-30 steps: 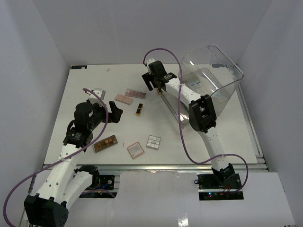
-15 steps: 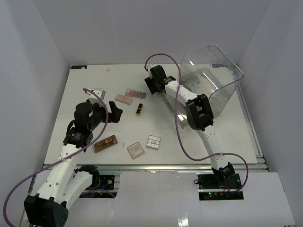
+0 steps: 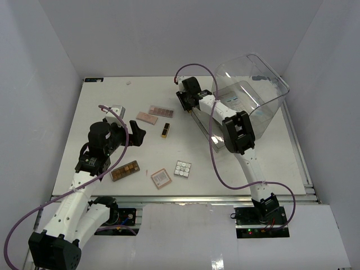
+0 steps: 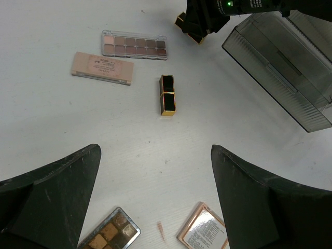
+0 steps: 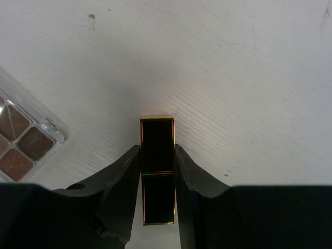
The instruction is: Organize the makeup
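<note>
White, faintly grained worktop (image 5: 249,78) fills the view beneath my right claw (image 5: 157,150), whose two dark fingers (image 5: 124,176) are clamped on the long sides of a glossy, gold-edged black tube (image 5: 157,137), square-cut and boxy, just beside the corner of a clear-cased brown-pan palette (image 5: 21,140). My left claw (image 4: 155,155) hangs spread wide above a second tube (image 4: 167,95), also black with gold trim, lying flat near a slim pink palette (image 4: 102,67) whose printed lettering is too small to read. Off toward the far right of that wrist's view sits the ribbed, see-through clear box (image 4: 280,57).
</note>
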Controlling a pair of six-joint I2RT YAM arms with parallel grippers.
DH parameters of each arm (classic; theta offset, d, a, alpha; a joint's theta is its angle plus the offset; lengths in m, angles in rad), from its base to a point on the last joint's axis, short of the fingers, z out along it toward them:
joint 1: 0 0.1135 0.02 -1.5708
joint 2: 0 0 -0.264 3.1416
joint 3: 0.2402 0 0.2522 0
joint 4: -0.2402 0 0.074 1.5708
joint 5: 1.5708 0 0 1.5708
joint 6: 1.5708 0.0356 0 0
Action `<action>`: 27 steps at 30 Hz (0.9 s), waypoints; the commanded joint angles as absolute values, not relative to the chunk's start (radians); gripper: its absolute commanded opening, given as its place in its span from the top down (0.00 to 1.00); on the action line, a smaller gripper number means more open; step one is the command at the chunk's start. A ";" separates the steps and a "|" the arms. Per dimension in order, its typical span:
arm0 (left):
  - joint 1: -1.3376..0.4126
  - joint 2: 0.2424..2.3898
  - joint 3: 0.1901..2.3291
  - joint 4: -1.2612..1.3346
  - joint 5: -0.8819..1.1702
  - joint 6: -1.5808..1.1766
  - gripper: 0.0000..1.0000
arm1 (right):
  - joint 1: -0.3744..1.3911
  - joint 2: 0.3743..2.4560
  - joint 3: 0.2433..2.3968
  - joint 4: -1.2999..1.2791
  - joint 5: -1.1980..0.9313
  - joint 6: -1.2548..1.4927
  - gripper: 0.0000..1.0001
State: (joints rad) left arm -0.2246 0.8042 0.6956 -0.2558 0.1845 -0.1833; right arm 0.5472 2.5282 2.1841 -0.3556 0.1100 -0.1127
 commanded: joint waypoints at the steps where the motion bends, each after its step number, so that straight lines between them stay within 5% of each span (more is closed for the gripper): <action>1: -0.219 0.808 0.692 -0.253 0.211 -0.175 0.02 | 0.556 2.497 2.208 -0.286 0.006 -0.143 0.63; 15: -0.213 0.845 0.687 -0.244 0.209 -0.184 0.02 | 0.575 2.322 2.235 -0.265 -0.356 -0.142 0.77; 21: -0.207 0.895 0.688 -0.243 0.227 -0.213 0.02 | 0.580 2.049 1.944 -0.283 -0.438 -0.169 0.78; 27: -0.206 0.928 0.693 -0.248 0.292 -0.218 0.02 | 0.581 1.715 1.594 -0.333 -0.223 -0.284 0.77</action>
